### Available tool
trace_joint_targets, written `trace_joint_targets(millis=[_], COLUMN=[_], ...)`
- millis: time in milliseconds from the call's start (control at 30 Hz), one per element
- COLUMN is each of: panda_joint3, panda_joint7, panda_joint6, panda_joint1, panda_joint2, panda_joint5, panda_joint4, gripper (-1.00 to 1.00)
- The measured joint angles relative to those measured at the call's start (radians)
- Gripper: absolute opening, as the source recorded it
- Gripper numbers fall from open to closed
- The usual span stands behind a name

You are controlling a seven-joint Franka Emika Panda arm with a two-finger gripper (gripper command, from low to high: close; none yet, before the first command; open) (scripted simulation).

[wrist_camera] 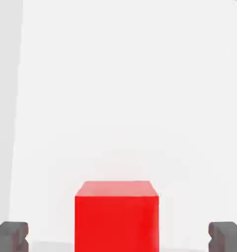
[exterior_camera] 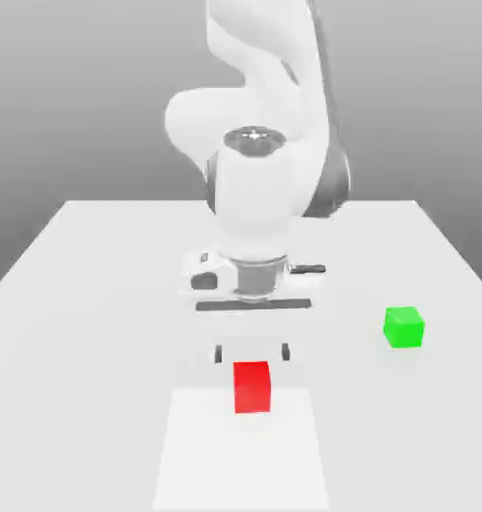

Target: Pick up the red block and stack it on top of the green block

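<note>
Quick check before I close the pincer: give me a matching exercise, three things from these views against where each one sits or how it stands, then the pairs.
Things:
1. red block
2. green block
3. pincer

States:
A. alone on the table, toward the exterior view's right
B. open, fingers spread wider than a cube
C. below the two fingertips

Pairs: 1-C, 2-A, 3-B
</note>
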Motion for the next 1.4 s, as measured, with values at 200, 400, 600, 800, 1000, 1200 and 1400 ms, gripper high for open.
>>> trace_joint_targets(millis=[200,400,600,800,1000,1200,1400], panda_joint3=[-0.008,-0.004,-0.001,0.172,0.372,0.515,0.541], panda_joint7=[0.005,0.006,0.000,0.203,0.443,0.616,0.649], panda_joint6=[0.091,0.049,-0.131,-0.219,-0.290,-0.321,-0.270], panda_joint1=[0.007,0.003,0.006,0.201,0.428,0.574,0.547], panda_joint2=[0.107,0.058,-0.152,-0.251,-0.331,-0.371,-0.327], panda_joint5=[-0.005,-0.007,0.004,0.125,0.259,0.337,0.299], panda_joint4=[0.012,0.005,-0.024,-0.029,-0.031,-0.031,-0.028], gripper=[-1.00,-1.00,-1.00,-1.00,-1.00,-1.00,-1.00])
